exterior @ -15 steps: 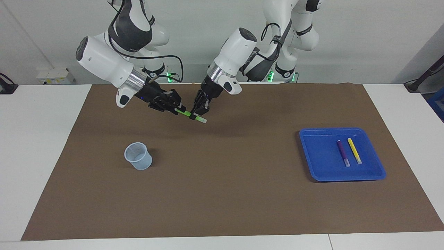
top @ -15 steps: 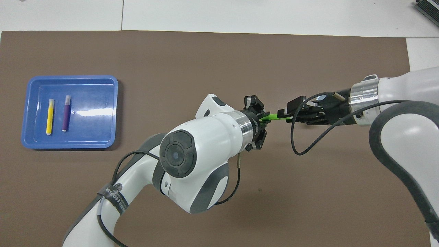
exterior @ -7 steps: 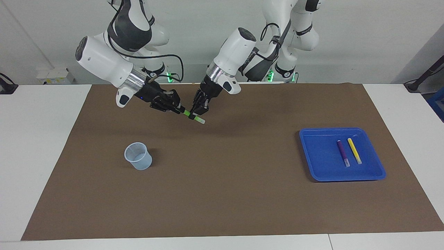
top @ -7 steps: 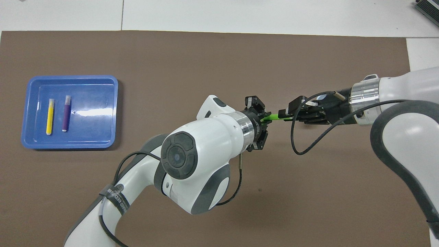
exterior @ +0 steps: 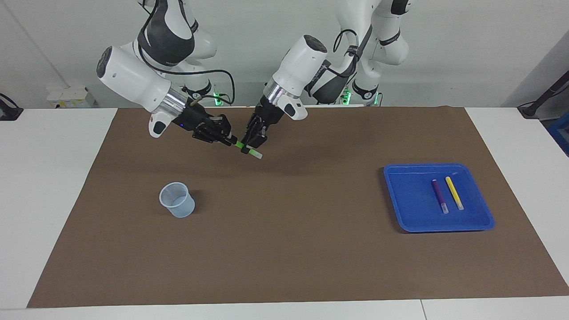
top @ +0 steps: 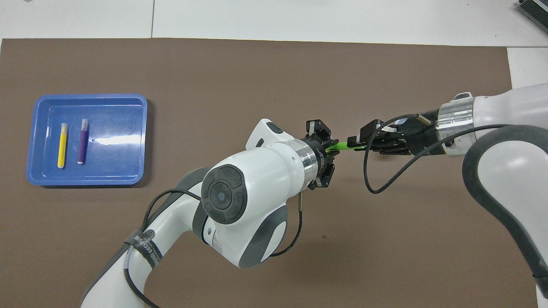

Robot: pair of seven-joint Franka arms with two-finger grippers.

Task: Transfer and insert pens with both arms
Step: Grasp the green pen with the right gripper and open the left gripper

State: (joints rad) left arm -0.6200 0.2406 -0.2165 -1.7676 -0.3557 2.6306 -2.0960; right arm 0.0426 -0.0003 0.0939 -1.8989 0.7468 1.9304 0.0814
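Three pens (exterior: 248, 150), one cup (exterior: 177, 199), one tray (exterior: 395, 195).

left arm (top: 239, 205): glossy white shells, dark grey joint covers, round grey end cap, silver wrist ring, black band with white lettering, thin black cable | right arm (exterior: 133, 80): same white-and-grey build, silver wrist ring, looping black cable | grippers: small, black

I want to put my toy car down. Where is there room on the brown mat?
The widest bare patch of the brown mat lies between the cup and the blue tray. It is crowded nearer the robots, where the left gripper is letting go of the green pen and the right gripper grips it.
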